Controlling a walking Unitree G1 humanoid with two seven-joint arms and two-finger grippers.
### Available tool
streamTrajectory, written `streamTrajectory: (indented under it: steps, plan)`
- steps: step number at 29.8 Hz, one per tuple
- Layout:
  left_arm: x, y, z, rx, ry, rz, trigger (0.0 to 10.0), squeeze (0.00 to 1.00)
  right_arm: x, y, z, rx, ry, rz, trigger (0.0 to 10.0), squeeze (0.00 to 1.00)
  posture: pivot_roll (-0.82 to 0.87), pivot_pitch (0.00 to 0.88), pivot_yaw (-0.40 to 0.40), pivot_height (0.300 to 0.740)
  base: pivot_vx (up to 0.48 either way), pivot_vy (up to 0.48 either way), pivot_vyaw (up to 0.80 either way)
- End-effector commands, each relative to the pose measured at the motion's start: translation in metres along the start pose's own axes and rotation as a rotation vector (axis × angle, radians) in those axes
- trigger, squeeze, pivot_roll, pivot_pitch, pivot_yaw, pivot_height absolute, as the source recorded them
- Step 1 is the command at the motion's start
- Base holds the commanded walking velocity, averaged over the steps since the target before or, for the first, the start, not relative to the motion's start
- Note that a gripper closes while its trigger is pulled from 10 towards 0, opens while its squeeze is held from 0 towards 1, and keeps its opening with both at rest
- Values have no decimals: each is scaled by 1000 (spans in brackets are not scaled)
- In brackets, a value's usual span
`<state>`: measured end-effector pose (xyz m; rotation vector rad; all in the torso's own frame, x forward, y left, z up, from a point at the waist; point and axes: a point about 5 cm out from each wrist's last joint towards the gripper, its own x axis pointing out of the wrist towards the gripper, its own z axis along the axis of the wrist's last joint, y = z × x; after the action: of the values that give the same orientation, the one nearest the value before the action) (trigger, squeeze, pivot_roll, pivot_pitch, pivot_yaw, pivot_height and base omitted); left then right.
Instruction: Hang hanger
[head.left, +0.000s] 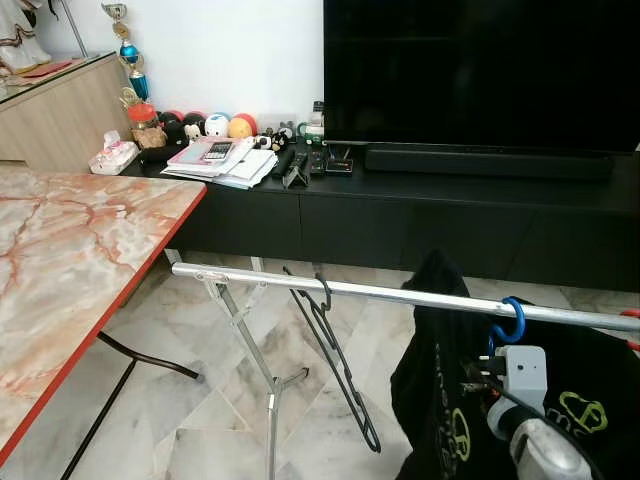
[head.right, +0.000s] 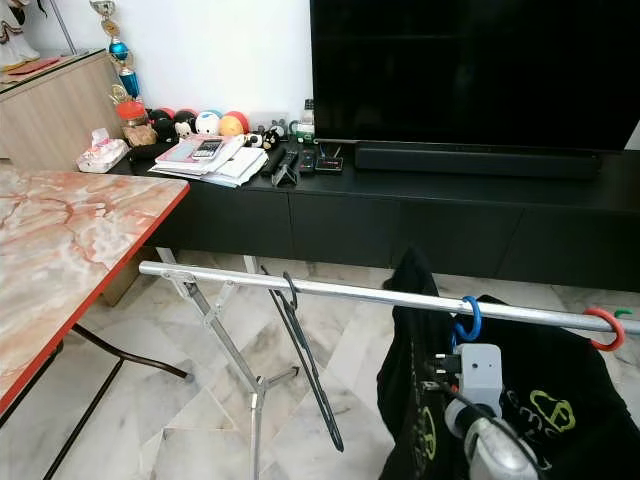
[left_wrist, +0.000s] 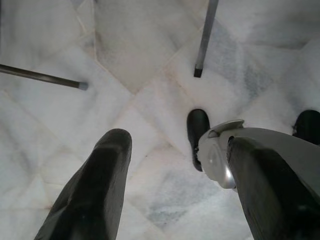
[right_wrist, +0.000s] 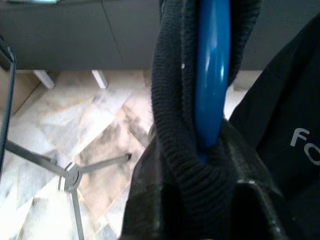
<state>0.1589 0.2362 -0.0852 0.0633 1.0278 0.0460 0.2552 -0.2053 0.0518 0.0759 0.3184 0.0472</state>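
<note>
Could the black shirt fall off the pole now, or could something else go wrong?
Maybe. The blue hanger hooks over the silver rail, but the right gripper is clamped around its neck and the black shirt collar. Pulling away carelessly might drag the hook off. The rail stands on a thin folding stand, so a hard tug could tip it. The empty black hanger hangs close by and could get bumped.
</note>
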Motion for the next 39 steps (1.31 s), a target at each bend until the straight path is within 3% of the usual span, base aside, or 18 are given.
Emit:
streamTrajectory:
  steps: [1, 5, 8, 12, 13, 14, 22, 30, 39]
  plan:
    - [-1, 3, -3, 30, 18, 0, 10000, 0, -2, 7, 14, 4, -69, 13, 0, 0, -8, 0, 58, 740, 0, 0, 0]
    - [-1, 3, -1, 34, 15, 0, 10000, 0, -4, 7, 7, 17, -48, 1, 0, 0, -8, 0, 58, 740, 0, 0, 0]
    - [1, -1, 4, 30, 2, -1, 10000, 0, -11, 2, -17, -30, 32, -30, 0, 0, 0, 0, 57, 740, 0, 0, 0]
    - [3, -7, 7, 14, -8, -1, 10000, 0, -10, -3, -19, -7, 40, -59, 0, 0, 8, 0, 49, 740, 0, 0, 0]
    - [3, -10, 9, 10, -13, -1, 10000, 0, -9, -3, -18, -8, 39, -59, 4118, 0, 11, 0, 44, 740, 0, 0, 0]
    - [4, -14, 13, 5, -23, 1, 10000, 0, -4, -4, -17, -7, 37, -62, 10000, 0, 18, 0, 33, 740, 0, 0, 0]
    - [5, -16, 16, -18, -30, 14, 10000, 0, 7, -6, -16, -13, 36, -64, 10000, 0, 53, 0, 31, 740, 0, 0, 0]
    - [1, -7, 0, -24, -1, 27, 10000, 0, 10, -11, -9, 26, -9, -105, 10000, 0, 29, 0, 43, 740, -30, 0, 0]
    - [-1, -13, -15, -45, 20, 6, 10000, 0, 7, -20, -6, 19, -13, -123, 10000, 0, 10, 0, 32, 740, -252, 0, 0]
